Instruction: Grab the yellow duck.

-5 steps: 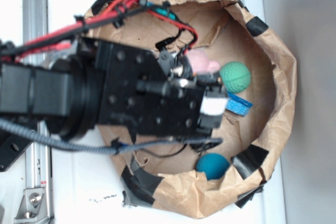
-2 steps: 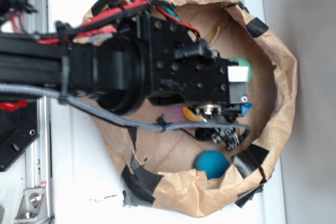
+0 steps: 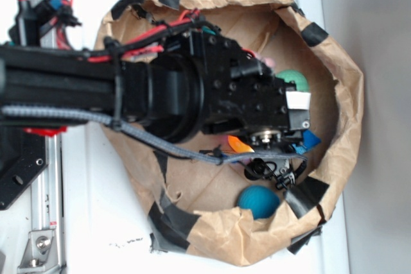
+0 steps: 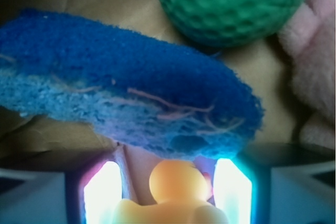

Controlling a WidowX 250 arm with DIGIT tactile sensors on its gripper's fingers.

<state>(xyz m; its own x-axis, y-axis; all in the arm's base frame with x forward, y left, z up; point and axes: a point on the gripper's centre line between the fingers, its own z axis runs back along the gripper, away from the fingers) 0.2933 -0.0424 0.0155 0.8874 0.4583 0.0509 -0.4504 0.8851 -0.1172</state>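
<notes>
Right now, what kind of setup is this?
Likely a lab toy-picking station: a taped brown paper bin on a white tabletop, holding a yellow duck, blue sponge, green ball and pink plush. The robot arm reaches in from a metal rail.

Black arm reaching rightward, claw low, fingers parted, straddling duck

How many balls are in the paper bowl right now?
2. The green ball sits near the far wall beside the arm, next to the pink plush. The teal ball lies at the bowl's lower edge. The arm covers much of the bowl, so another could be hidden.
</notes>
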